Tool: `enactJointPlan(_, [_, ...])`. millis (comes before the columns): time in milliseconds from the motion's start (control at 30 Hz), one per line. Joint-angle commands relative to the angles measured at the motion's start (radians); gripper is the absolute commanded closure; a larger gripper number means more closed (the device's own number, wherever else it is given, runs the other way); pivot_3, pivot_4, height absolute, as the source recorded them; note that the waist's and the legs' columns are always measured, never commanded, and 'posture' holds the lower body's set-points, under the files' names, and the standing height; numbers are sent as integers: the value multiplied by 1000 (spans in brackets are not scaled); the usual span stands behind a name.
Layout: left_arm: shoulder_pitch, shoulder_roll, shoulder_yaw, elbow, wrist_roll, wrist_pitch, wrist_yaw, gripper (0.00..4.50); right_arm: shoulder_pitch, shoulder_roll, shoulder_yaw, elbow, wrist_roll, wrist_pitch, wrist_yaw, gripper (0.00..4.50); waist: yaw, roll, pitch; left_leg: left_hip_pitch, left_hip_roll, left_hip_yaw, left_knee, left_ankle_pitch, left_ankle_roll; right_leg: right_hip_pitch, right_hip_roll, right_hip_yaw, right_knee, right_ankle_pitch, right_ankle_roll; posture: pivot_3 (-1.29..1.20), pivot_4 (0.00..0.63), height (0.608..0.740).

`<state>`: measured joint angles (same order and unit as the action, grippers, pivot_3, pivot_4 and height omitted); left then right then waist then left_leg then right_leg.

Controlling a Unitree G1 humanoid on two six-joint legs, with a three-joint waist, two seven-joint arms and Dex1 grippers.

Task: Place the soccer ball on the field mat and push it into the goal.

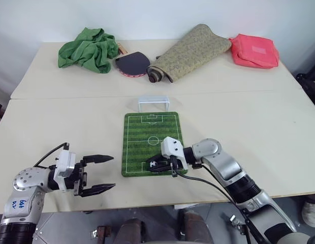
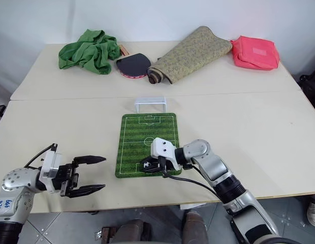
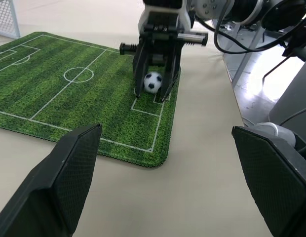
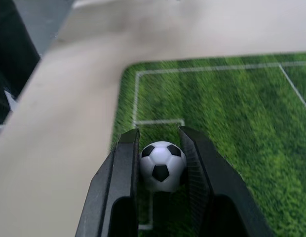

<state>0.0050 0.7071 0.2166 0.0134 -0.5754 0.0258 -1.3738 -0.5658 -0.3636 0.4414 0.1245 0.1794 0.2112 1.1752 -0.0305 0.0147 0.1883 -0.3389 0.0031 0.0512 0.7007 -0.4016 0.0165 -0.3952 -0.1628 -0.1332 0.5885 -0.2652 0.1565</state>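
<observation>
- The left gripper (image 1: 99,174) hangs with fingers spread and empty, left of the field mat (image 1: 151,127).
- The right gripper (image 4: 160,170) pinches the soccer ball (image 4: 162,165) over the mat's near end (light, smooth, apt to roll), far from the goal (image 1: 154,103); hold its widest part.

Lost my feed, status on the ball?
Right gripper shut on soccer ball, over near end of field mat. Left gripper open, empty. Path to goal clear.
</observation>
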Motion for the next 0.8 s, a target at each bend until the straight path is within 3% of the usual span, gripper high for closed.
enactJointPlan(33, [2, 5, 17, -31, -11, -2, 6, 0, -8, 11, -8, 24, -7, -26, 7, 3677, 0, 0, 0, 0, 0, 0, 0, 0, 0, 0, 0, 0, 0, 0, 0, 0, 150, 740])
enactJointPlan(267, [-8, 17, 31, -30, -15, 5, 12, 0, -5, 31, 0, 70, -16, -18, 12, 3677, -1, 0, 0, 1, 0, 0, 0, 0, 0, 0, 0, 0, 0, 0, 0, 0, 150, 740])
enactJointPlan(500, [-4, 18, 38, -28, -15, 8, 19, 0, -9, 55, -23, 89, -6, -75, 18, 1418, -1, 0, 0, 2, 0, 1, 0, 0, 0, 1, 0, 1, 1, 0, 0, 0, 150, 740])
enactJointPlan(800, [-3, 14, 42, -28, -17, 8, 22, 0, -7, 50, -26, 88, -3, -86, 33, 1418, -1, 0, 0, 2, 0, 1, 0, 0, 0, 0, 0, 1, 1, 0, 0, 0, 150, 740])
